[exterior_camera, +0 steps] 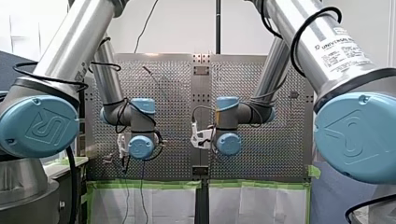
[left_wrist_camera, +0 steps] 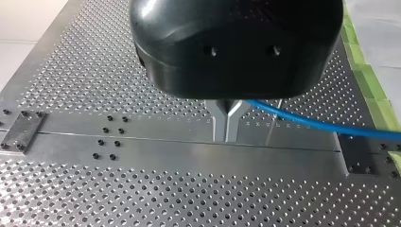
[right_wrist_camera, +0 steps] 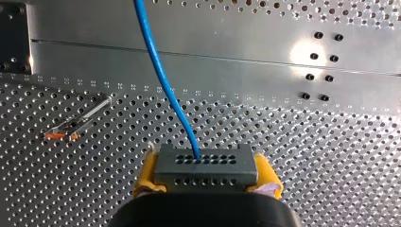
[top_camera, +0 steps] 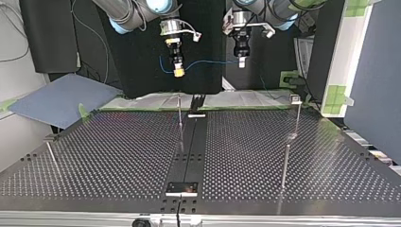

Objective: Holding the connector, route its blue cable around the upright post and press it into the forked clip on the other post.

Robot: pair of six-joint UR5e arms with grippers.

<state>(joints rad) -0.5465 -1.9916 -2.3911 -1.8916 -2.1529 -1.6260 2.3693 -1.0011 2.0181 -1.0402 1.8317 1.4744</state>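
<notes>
left claw [left_wrist_camera: 227, 135]: fingers together | right claw [right_wrist_camera: 206, 171]: clamped | both aloft

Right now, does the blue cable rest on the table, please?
No, the blue cable hangs midair between my right gripper and my left gripper.

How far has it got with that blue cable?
Done: my right hand grips the connector, and my left hand pinches the blue cable further along. In hand: both hold it in the air, clear of the table. Left: the cable touches neither the upright post nor the forked clip, so routing and pressing remain.
</notes>
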